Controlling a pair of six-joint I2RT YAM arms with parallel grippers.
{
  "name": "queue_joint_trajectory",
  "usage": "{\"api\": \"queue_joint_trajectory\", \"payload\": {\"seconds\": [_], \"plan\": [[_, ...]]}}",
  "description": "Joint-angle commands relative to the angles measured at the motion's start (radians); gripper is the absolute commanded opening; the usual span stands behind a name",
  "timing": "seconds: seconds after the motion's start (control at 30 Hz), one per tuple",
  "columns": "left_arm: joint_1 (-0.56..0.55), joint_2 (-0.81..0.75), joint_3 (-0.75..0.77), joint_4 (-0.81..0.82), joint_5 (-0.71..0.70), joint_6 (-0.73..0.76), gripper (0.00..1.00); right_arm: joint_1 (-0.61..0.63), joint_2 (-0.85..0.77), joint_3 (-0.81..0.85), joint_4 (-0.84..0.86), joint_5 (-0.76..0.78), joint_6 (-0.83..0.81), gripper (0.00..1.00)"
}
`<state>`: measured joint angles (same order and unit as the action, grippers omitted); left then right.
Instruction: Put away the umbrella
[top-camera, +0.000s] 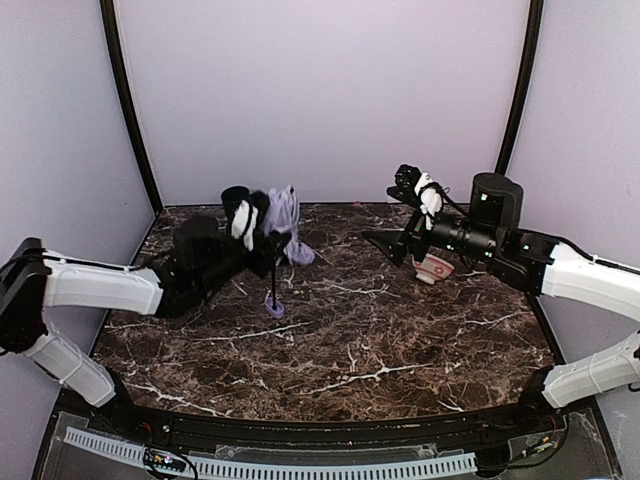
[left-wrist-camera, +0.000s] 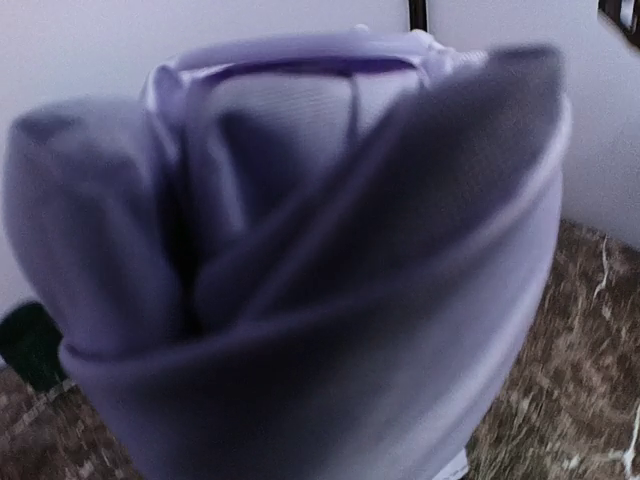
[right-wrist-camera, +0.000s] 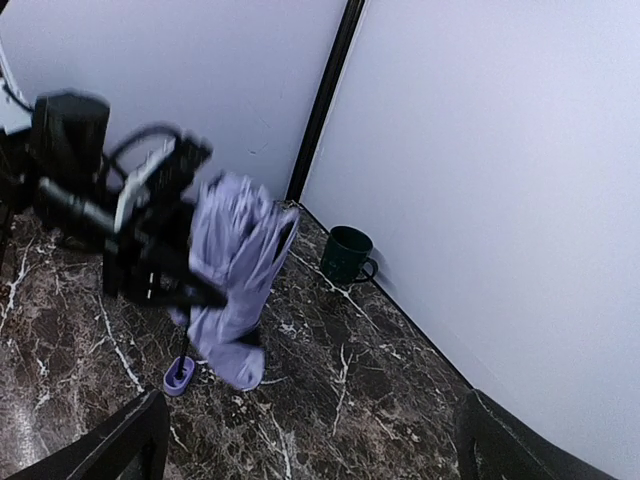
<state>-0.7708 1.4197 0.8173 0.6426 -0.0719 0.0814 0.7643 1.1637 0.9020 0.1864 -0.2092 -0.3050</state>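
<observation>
Table: dark marble top (top-camera: 400, 350), walled in by pale panels on three sides.
Umbrella: one folding umbrella (top-camera: 287, 215), left of centre toward the back of the table. The lavender fabric is bunched up high and the thin black shaft (top-camera: 275, 272) runs down to the table.
My left hand: my left gripper (top-camera: 248, 222) pinches the gathered fabric around its middle. My wrist view is filled with blurred folds, so I cannot see how much cloth sits between the jaws.
My right hand: my right gripper (top-camera: 393, 210) is spread wide and holds nothing. It hovers well to the right of the umbrella, facing it.
Bowl: red-patterned bowl (top-camera: 432, 268), just under my right forearm.
Mug: dark green mug (right-wrist-camera: 347, 255), back by the wall behind the umbrella.
Handle: small lavender handle (top-camera: 275, 307), touching the table at the foot of the shaft.
Risk, slip: I hold soft cloth and not the shaft, so the fabric could slide out and the umbrella could topple.
Risk, unfurl: loose folds may spring open if I relax my left pinch before my right hand takes hold.
Risk, knock: my right forearm could shove the bowl if I reach across low.
Risk, snag: the handle may drag on the marble and tilt the shaft.
Count: one umbrella, one bowl, one mug, two grippers.
</observation>
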Motion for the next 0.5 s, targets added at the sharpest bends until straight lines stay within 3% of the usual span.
{"api": "queue_joint_trajectory", "payload": {"seconds": [0.0,0.1,0.23,0.3,0.47], "plan": [[-0.021,0.178,-0.343,0.508,-0.097,-0.148,0.0,-0.007,0.002,-0.014,0.036,-0.011,0.021,1.0],[-0.036,0.247,-0.35,0.461,-0.135,-0.135,0.0,-0.007,-0.006,-0.024,0.03,-0.001,0.017,1.0],[-0.037,0.233,-0.339,0.463,-0.212,-0.138,0.0,-0.007,-0.012,-0.026,0.028,0.006,0.012,1.0],[-0.036,0.219,-0.301,0.389,-0.219,-0.131,0.0,-0.006,-0.011,-0.023,0.029,0.004,0.013,1.0],[-0.04,0.088,-0.218,0.352,-0.125,-0.157,0.0,-0.006,-0.006,0.001,0.02,-0.033,0.024,1.0]]}}
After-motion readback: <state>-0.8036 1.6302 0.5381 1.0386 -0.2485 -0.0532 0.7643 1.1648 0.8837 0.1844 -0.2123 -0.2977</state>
